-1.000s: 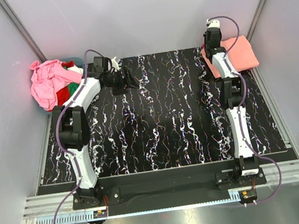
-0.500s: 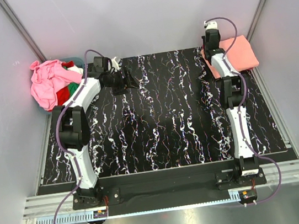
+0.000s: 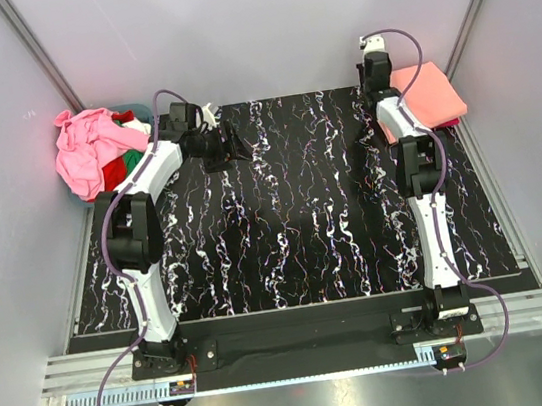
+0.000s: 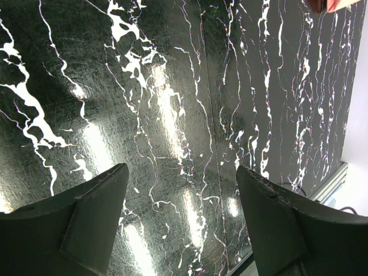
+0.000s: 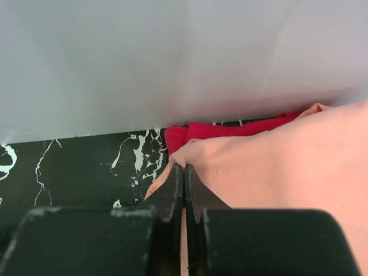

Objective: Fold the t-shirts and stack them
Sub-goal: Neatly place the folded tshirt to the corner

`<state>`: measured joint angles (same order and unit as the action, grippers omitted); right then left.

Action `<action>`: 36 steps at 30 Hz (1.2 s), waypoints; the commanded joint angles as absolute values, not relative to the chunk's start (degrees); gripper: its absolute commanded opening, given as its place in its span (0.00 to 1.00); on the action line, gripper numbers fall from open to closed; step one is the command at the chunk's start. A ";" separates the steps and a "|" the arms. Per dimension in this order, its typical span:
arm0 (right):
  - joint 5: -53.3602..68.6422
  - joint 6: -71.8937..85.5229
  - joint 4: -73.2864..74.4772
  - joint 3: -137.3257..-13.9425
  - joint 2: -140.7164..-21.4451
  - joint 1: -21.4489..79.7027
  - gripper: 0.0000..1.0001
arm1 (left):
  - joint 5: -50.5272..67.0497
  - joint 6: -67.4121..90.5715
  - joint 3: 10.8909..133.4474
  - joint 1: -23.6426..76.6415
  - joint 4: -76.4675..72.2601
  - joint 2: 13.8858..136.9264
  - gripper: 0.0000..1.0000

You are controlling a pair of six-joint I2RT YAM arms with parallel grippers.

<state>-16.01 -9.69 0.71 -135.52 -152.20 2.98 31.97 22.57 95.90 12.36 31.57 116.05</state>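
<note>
**Salmon on crimson at far right; heap waits far left**

Top view: the salmon-orange t-shirt [image 3: 429,92] lies folded flat at the far right corner of the table [image 3: 304,219]. The right gripper [image 3: 373,81] sits at the shirt's left corner, close to the back wall. The left gripper [image 3: 235,147] hangs over bare table near the far left, jaws spread, nothing in them. Just beyond it is the heap of unfolded t-shirts [image 3: 90,153], piled in and over the teal tub [image 3: 140,108] off the table's far left corner. Light pink is on top, with red, green and white showing under it. The exact count isn't readable; at least four colours.

Left wrist: both fingers are wide apart with only marbled tabletop between them. Empty.

Right wrist: the jaws are pressed fully together, tips at the salmon shirt's corner. Cloth looks pinched between them, though a thin fold is hard to confirm. The crimson-pink t-shirt [image 5: 230,129] peeks out beneath the salmon one, against the wall [image 5: 172,57], so the stack is two high.

Progress, my read: two shirts are folded and stacked, roughly a third done. The right arm looks to be squaring the top shirt on the stack. Remaining: the whole heap, fold and stack each.

Count: 2 arms, 2 grippers, 2 folded shirts, 1 heap (4+ shirts), 1 tub.
</note>
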 commanded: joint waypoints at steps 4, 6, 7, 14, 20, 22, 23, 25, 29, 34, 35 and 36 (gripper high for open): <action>-12.58 -8.18 -4.74 -130.09 -147.57 3.96 0.00 | 33.66 23.12 97.73 12.22 29.71 115.58 0.80; -11.95 -7.82 -5.10 -129.47 -148.09 3.95 0.00 | 33.66 23.12 97.73 12.22 29.79 115.66 0.80; -12.04 -7.82 -5.01 -129.20 -148.44 3.96 0.00 | 33.66 23.12 97.73 12.22 29.79 115.66 0.80; -13.71 -10.19 -4.40 -131.57 -150.29 3.96 0.03 | 33.84 23.20 97.82 12.22 29.79 115.75 0.80; -13.88 -8.26 -1.23 -139.39 -149.77 4.83 0.92 | 33.31 23.29 97.21 12.30 29.36 115.75 0.80; -14.76 -9.57 -1.40 -139.75 -147.14 6.14 1.00 | 33.40 23.29 97.03 12.30 29.09 115.93 0.80; -15.46 -10.19 -1.49 -139.31 -145.82 8.59 1.00 | 33.40 23.47 97.12 12.30 29.09 115.93 0.80; -16.69 -10.90 -2.02 -134.49 -140.38 11.58 1.00 | 33.40 23.38 96.77 12.30 28.74 115.32 0.80; -16.00 -4.50 -4.30 -116.67 -127.03 20.99 1.00 | 30.60 22.16 96.33 12.30 28.30 112.42 0.80; -17.67 4.82 -7.73 -89.60 -110.50 37.50 1.00 | 25.93 20.13 94.31 11.69 26.64 105.57 0.80; -17.75 6.31 -8.00 -86.08 -106.91 39.79 1.00 | 24.01 19.34 93.52 11.52 25.93 104.08 0.80; -17.41 7.02 -8.35 -79.61 -105.14 41.99 1.00 | 22.78 18.81 92.82 11.43 24.10 101.37 0.80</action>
<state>-15.81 0.27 -5.87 -90.08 -112.86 38.44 27.49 21.41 93.34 12.19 29.85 110.83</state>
